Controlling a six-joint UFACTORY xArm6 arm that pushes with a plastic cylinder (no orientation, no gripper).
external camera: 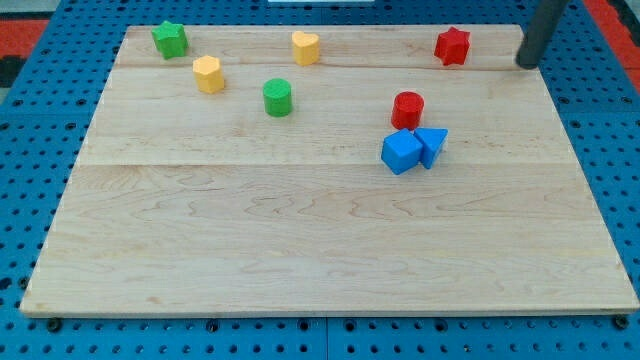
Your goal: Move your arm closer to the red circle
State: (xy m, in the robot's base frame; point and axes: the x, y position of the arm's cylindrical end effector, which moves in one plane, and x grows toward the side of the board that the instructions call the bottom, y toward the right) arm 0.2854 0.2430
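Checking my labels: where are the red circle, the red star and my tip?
red circle (407, 108): camera view, middle of its side.
red star (452, 45): camera view, its top face.
my tip (525, 64): camera view, rod's very end.

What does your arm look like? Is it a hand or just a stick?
Just a stick! Only a bit of it shows at the view's top right: a straight, round, dark grey rod, smooth and plain, with no markings, cables or hand that I can see. It ends in my tip, a blunt end. The rest of the arm is out of the picture.
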